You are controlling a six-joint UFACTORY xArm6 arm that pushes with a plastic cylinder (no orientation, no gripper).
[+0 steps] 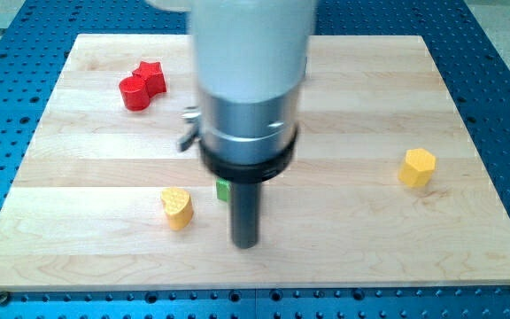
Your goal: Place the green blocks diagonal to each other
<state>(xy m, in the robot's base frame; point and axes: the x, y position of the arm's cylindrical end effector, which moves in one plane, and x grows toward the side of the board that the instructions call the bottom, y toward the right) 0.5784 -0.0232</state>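
My tip (245,244) rests on the wooden board (78,177) near the view's bottom centre. A green block (223,190) shows only as a small sliver just left of the rod, mostly hidden behind it and the arm; its shape cannot be made out. The tip is a little below and to the right of that sliver. No second green block shows; the arm's wide body hides the board's middle.
Two red blocks, a star (152,76) and a rounder one (135,92), touch at the upper left. A yellow heart block (177,207) lies left of the tip. A yellow hexagonal block (417,167) sits at the right.
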